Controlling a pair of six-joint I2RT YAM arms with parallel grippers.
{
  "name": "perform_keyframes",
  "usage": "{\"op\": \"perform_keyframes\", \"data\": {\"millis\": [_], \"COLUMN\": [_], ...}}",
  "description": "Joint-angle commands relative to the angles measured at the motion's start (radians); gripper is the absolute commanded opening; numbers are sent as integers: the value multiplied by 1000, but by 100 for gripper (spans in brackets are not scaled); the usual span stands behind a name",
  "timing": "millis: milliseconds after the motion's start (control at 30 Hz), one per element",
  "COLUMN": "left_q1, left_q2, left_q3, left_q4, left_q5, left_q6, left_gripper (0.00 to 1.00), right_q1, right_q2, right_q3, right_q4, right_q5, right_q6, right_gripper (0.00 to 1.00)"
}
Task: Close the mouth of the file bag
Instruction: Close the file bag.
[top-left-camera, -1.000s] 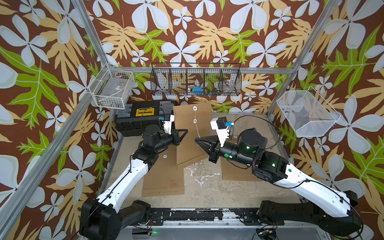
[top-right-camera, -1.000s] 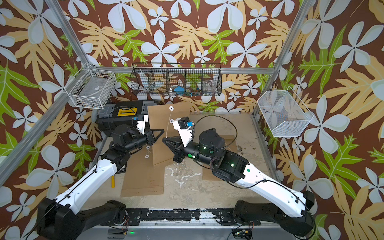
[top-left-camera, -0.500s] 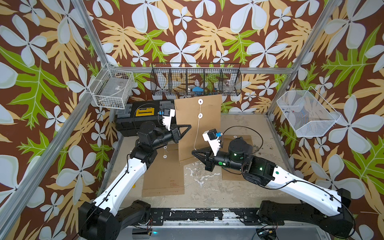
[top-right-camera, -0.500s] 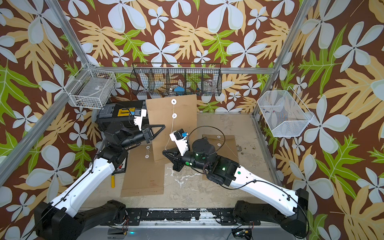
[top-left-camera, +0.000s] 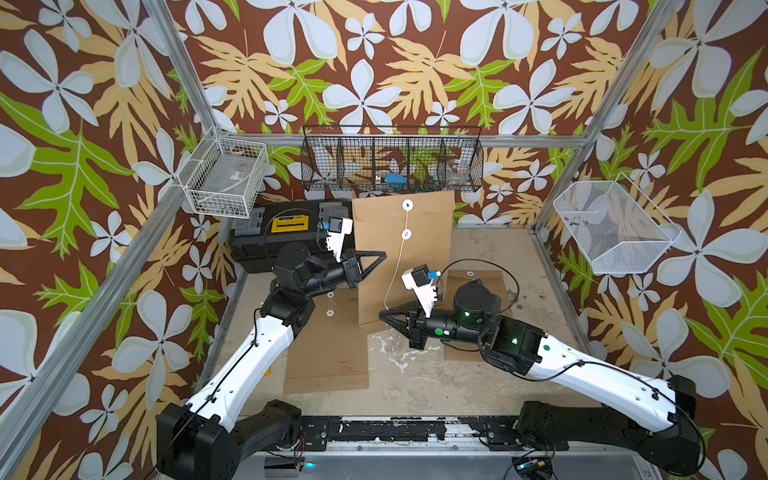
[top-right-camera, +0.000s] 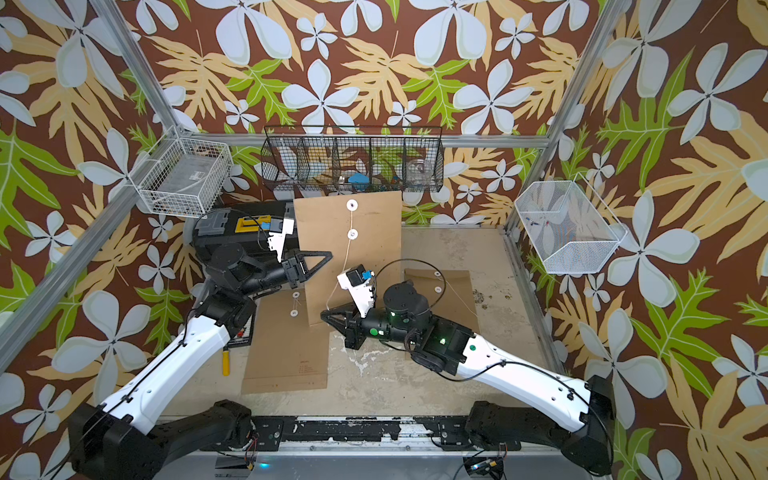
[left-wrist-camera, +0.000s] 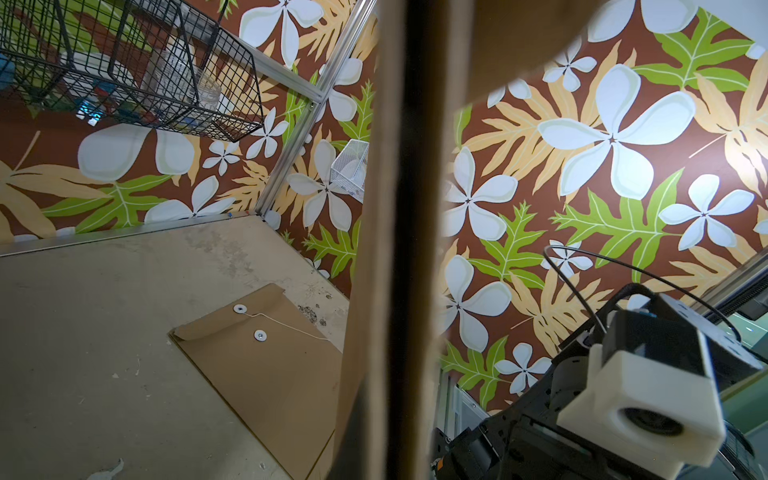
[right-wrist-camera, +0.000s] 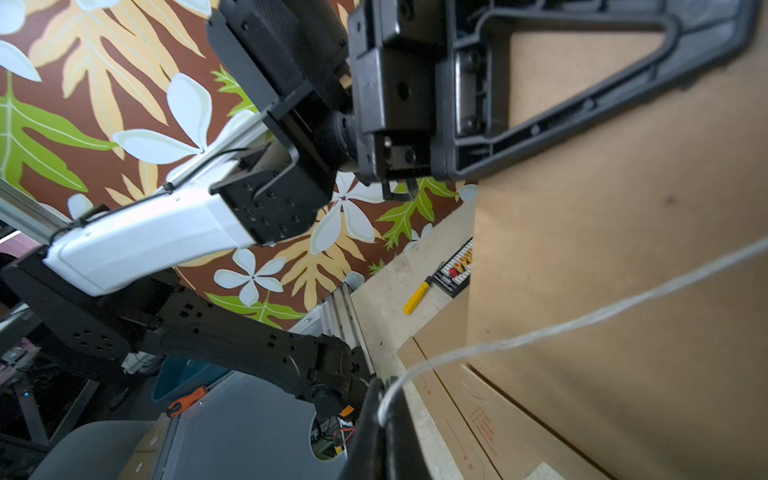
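Mid-table, left gripper (top-left-camera: 382, 254) clamps the upright file bag (top-left-camera: 419, 266), right gripper (top-left-camera: 382, 316) pinches its string (top-left-camera: 395, 272); flat envelope (top-left-camera: 328, 353) beneath, toolbox (top-left-camera: 257, 245) behind.

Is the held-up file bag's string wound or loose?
Loose: the string runs from the lower button to the shut right gripper.

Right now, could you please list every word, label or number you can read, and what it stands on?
None is legible.
Yellow label on the black plastic toolbox: too small.
Red print on the flat brown paper file bag: too small, blurred.
Sticker in the white wire basket: too small.
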Motion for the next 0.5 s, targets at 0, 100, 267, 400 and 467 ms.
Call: {"op": "perform_keyframes", "data": {"millis": [0, 100, 267, 400, 467], "left_q1": [-13, -22, -23, -22, -22], "left_q2": [6, 8, 1, 2, 2], "left_q3": [2, 8, 11, 9, 6], "left_q4": [53, 53, 49, 50, 54], "left_q5": [15, 17, 22, 30, 29], "left_q6": [9, 11, 15, 20, 20], "left_gripper": [0, 0, 0, 0, 0], "right_q1": [1, 0, 0, -1, -20], "right_q2": [20, 46, 81, 100, 101], "right_q3": [10, 11, 5, -16, -42], "right_q4": [130, 187, 248, 268, 280], "right_q5": [-97, -143, -201, -225, -235], "right_q6": [59, 90, 125, 136, 146], "right_gripper": [0, 0, 0, 0, 0]}}
